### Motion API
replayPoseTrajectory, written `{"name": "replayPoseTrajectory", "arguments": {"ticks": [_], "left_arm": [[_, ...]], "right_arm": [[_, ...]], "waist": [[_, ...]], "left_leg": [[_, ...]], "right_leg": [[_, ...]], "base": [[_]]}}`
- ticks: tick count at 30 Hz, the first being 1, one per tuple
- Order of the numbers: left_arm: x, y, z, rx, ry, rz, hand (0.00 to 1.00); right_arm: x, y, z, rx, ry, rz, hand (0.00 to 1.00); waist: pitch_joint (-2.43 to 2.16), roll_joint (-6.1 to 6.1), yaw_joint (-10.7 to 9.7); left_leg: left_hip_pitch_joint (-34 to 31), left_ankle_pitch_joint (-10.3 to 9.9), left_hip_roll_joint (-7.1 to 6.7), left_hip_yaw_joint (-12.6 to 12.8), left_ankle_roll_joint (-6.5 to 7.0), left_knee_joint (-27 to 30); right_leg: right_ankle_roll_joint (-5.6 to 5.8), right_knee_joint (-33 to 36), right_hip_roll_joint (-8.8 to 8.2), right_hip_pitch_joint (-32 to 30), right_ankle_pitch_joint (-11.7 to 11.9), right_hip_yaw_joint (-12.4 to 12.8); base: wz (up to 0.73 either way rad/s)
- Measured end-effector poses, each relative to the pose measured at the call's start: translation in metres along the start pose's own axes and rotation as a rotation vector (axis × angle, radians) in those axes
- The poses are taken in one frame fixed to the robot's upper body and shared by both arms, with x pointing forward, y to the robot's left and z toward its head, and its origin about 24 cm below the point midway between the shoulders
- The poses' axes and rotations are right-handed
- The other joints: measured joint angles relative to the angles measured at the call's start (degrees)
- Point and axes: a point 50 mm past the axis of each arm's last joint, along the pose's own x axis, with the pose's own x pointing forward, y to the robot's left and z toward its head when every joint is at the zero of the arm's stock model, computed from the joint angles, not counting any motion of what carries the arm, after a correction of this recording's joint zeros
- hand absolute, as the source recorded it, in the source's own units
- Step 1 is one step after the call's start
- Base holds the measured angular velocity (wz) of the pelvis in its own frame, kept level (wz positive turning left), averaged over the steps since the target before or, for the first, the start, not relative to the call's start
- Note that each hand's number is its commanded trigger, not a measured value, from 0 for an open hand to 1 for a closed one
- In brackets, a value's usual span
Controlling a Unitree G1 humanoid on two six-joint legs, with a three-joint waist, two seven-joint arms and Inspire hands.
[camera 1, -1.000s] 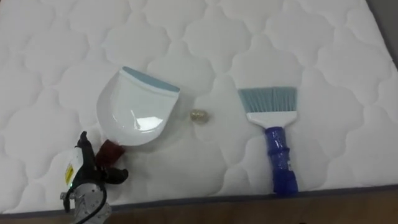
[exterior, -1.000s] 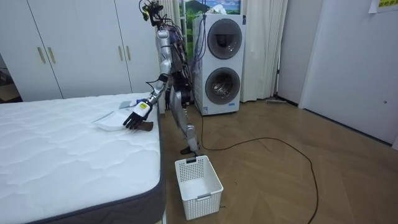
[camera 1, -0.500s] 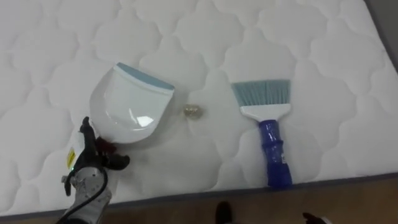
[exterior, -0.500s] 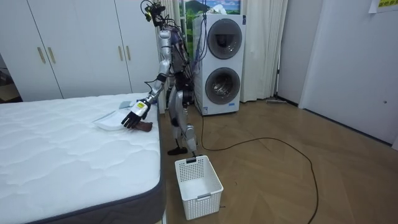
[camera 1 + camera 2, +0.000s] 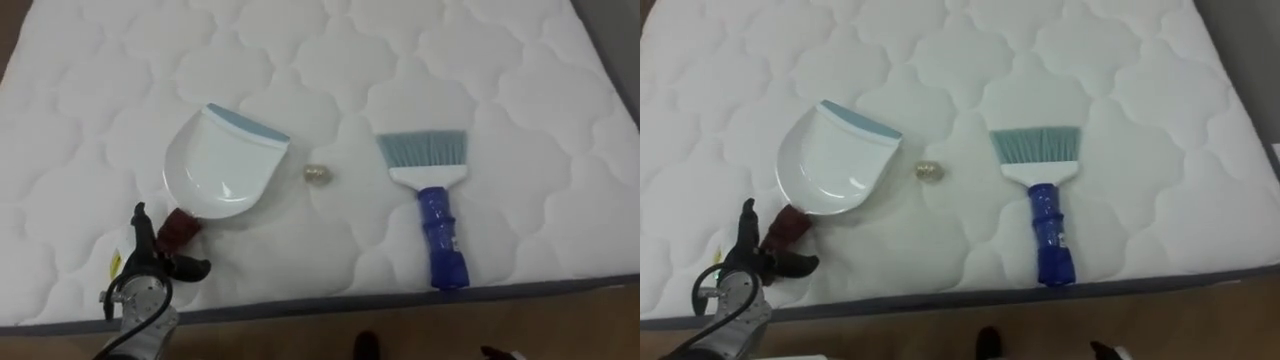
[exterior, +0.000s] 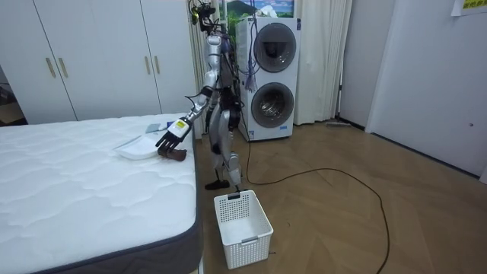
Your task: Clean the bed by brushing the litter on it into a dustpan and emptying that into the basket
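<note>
Two tools are lying on the quilted bed (image 5: 500, 60): glossy rounded dustpan (image 5: 222, 165), bristled brush (image 5: 432, 195), crumpled ball (image 5: 316, 173) between. We are holding our left hand (image 5: 148, 280) open at lower left, beside the dustpan.

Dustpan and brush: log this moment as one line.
left robot hand: open, near dustpan handle | dustpan: lying on mattress | small scrap: between dustpan and brush | brush: lying free

- Dustpan (image 5: 222, 165): white, blue lip, dark red handle, flat on the bed (image 5: 520, 90).
- Small crumpled scrap (image 5: 316, 173): just beside the lip.
- Brush (image 5: 432, 200): blue, flat, handle toward the near edge.
</note>
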Motion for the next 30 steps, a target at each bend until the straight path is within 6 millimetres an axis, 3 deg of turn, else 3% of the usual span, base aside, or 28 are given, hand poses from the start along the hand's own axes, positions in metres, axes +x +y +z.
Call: {"name": "replayPoseTrajectory", "arguments": {"ticks": [6,11,30], "left_arm": [[0.0003,0.0016,0.0008,-0.012,0.0,0.026,0.0],[0.0009,0.0039,0.0015,-0.021,-0.004,0.048,0.0],[0.002,0.0059,0.004,-0.035,-0.02,0.054,0.0]], "right_arm": [[0.0001,0.0008,0.0006,-0.008,-0.001,0.009,0.0],[0.0001,0.0016,0.0015,-0.013,-0.003,0.016,0.0],[0.0005,0.0015,0.004,0.007,-0.006,0.024,0.0]], "waist": [[0.01,-0.03,-0.2],[-0.03,-0.06,-0.7],[0.11,-0.4,-1.7]], "left_leg": [[-1.0,0.0,-0.02,0.0,0.0,0.6],[-1.8,-0.1,0.01,0.1,0.04,1.1],[-5.6,-0.7,-0.08,-0.2,0.65,3.7]], "right_leg": [[0.29,0.0,-0.11,-0.6,0.2,-0.1],[-0.33,0.0,-0.17,-1.3,0.7,-0.1],[0.1,0.0,-0.54,-3.7,1.4,-0.4]], "base": [[0.0],[0.0],[0.01]]}}
